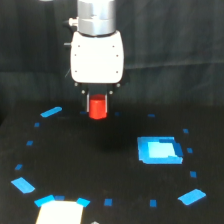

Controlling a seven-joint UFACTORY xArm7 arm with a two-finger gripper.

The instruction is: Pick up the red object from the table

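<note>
- The gripper (98, 96) hangs from a white body below a silver wrist, pointing straight down near the top centre of the exterior view.
- Its short dark fingers (88, 100) sit close on either side of the red object (98, 108), clenched around its upper part.
- The red object is one small, upright red-orange cylinder, narrower than the white gripper body. Whether its base touches the table (90, 160) or hangs just above cannot be told.
- The table is a flat black surface with a dark curtain behind it.
- One larger light-blue square patch (159, 150) lies to the right of centre, nearer than the cylinder and well apart from it.
- Small blue tape marks (51, 112) are scattered in a loose ring; roughly fifteen show, some too blurred to count surely.
- One white block (59, 212) sits at the near edge, left of centre, with blue tape at its top corners.
</note>
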